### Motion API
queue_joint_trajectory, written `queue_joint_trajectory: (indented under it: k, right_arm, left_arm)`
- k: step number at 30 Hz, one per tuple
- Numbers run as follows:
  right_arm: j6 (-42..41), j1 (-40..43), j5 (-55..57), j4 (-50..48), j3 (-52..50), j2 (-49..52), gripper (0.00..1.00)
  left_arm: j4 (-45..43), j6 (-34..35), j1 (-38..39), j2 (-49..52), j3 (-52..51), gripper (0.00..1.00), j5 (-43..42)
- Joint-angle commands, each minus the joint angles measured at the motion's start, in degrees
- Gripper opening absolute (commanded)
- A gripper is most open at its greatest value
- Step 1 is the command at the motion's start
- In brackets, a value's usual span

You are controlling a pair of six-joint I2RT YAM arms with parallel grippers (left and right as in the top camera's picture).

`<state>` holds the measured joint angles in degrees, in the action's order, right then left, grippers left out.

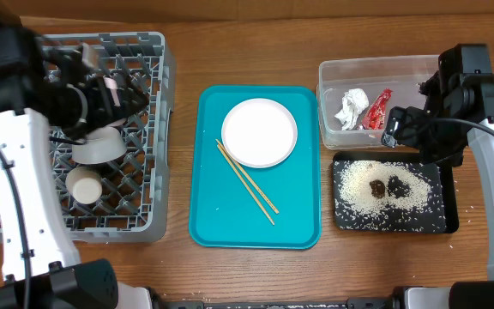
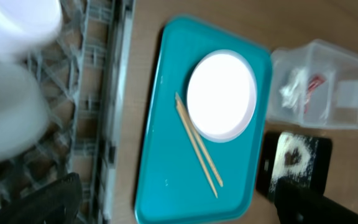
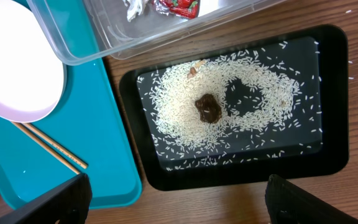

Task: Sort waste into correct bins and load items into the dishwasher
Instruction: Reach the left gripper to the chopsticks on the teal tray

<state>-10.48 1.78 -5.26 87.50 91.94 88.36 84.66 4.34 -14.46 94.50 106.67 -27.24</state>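
Note:
The grey dish rack (image 1: 148, 219) at the left holds a bowl (image 1: 99, 148) and a small white cup (image 1: 84, 184). My left gripper (image 1: 131, 93) hovers over the rack, open and empty (image 2: 179, 208). The round plate (image 1: 260, 131) and the chopsticks (image 1: 247, 182) lie on the teal tray (image 1: 230, 225). The clear tub (image 1: 328, 73) holds the white napkin (image 1: 351, 108) and the red wrapper (image 1: 377, 109). The black tray (image 1: 348, 221) holds rice (image 3: 185, 118) and brown lumps (image 1: 387, 186). My right gripper (image 1: 401, 129) is open and empty (image 3: 179, 202) over the black tray. The small dish is not clearly visible.
Bare wooden table (image 1: 178, 275) lies in front of the trays and between the rack and the teal tray. A few rice grains are scattered on the wood right of the black tray (image 3: 353, 81).

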Motion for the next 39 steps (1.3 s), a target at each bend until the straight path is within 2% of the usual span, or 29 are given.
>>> queue_joint_trajectory:
  k: [1, 8, 12, 15, 18, 23, 28, 31, 39]
  right_arm:
    - [-0.15, -0.15, 0.72, -0.11, 1.07, -0.17, 0.91]
    - [-0.15, -0.15, 0.72, 0.31, 1.07, -0.17, 0.91]
    - [-0.15, -0.15, 0.72, 0.31, 1.07, -0.17, 0.92]
    - [-0.13, -0.15, 0.72, 0.28, 1.07, -0.17, 0.93]
    - [-0.15, -0.15, 0.68, 0.26, 1.07, -0.17, 0.99]
    - [-0.15, -0.15, 0.48, 0.31, 1.07, -0.17, 1.0]
    - [-0.15, -0.15, 0.48, 0.28, 1.07, -0.17, 1.0]
    - [-0.15, -0.15, 0.48, 0.28, 1.09, -0.17, 1.0]
    - [-0.15, -0.15, 0.48, 0.28, 1.07, -0.17, 1.0]
  left_arm:
    - [3.58, 9.6, 4.72, -0.04, 0.37, 1.0, 11.32]
    - [9.86, 18.99, 14.93, -4.26, -0.24, 1.0, 19.17]
    - [7.76, 26.75, 21.68, -10.43, -3.08, 1.0, 24.57]
    - [5.51, 37.05, 27.98, -14.69, -7.48, 1.0, 32.0]
    - [1.22, 42.01, 33.57, -17.14, -13.77, 1.0, 34.95]
    - [-9.38, 44.92, 40.48, -16.09, -25.44, 1.0, 34.73]
    - [-22.08, 45.03, 45.18, -10.97, -35.95, 1.0, 33.35]
    - [-25.27, 45.0, 46.29, -6.62, -38.73, 0.98, 32.26]
    - [-26.91, 43.63, 46.31, 6.34, -39.08, 0.94, 31.65]
